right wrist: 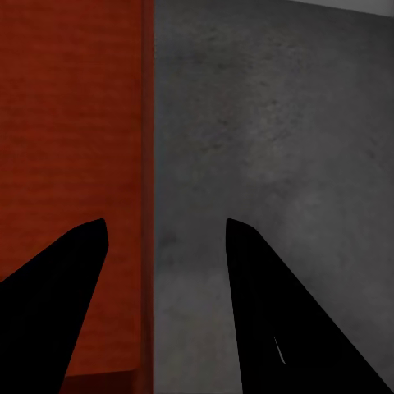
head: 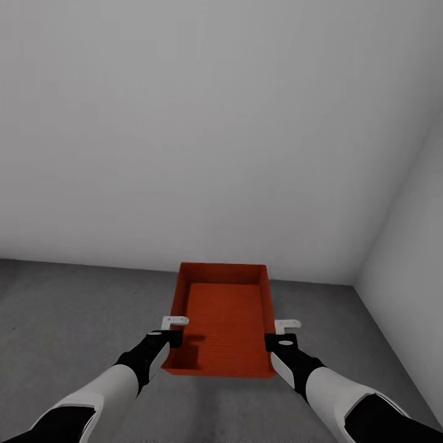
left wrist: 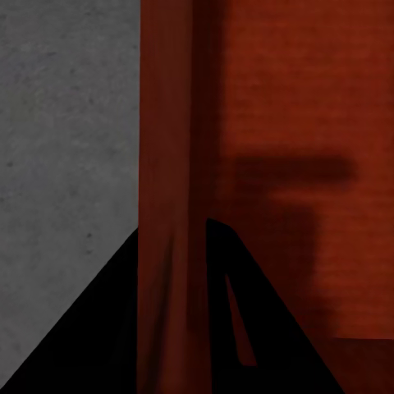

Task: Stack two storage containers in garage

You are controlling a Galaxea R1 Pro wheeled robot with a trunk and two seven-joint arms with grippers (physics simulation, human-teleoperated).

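Container (head: 224, 320) between end effectors, left (head: 174, 330) clamping wall, right (head: 280, 333) apart (astride wall).

The floor (head: 74, 307) is dark grey, mottled concrete, meeting plain pale walls (head: 215, 123) at the far side and in a corner at the right. An orange-red open-top storage container (head: 224, 314) is over it near that far wall, casting a slim shadow along its near edge; whether it rests on the concrete is unclear.
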